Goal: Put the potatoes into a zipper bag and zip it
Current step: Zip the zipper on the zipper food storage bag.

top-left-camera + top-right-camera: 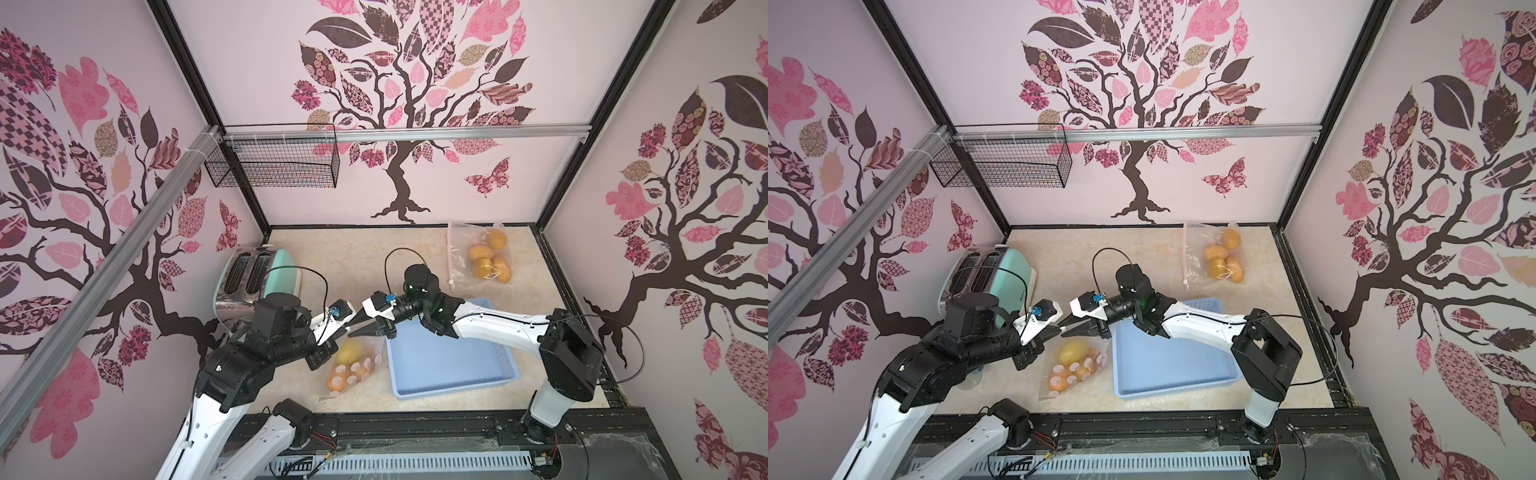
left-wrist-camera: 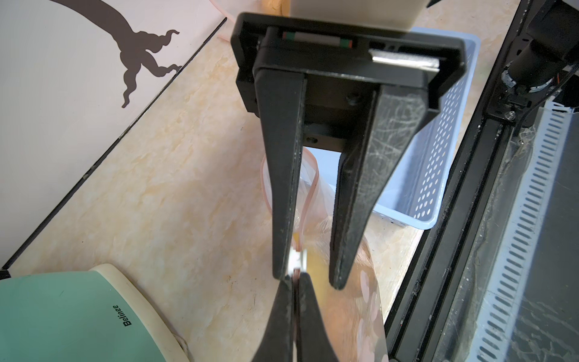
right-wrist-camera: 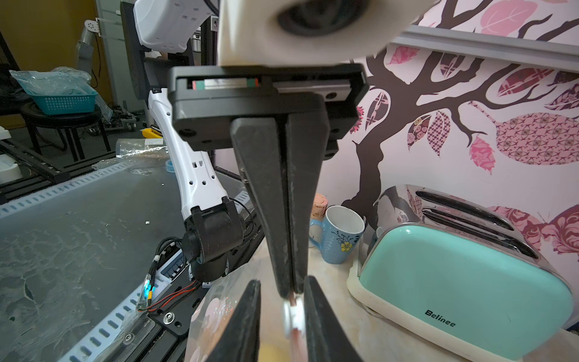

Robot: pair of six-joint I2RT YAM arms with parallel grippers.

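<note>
The left pincer is clamped tight on the closure end of the zipper bag, apparently to anchor it. The right pincer, jaws part open, straddles the white slider without gripping it yet. The potatoes sit inside the bag, which lies on the surface beside the blue basket. The toaster crowds the left arm.

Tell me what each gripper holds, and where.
The left gripper pinches the spotted zipper bag by its zipper strip, beside the white slider; right gripper straddles that slider, unclamped.
</note>
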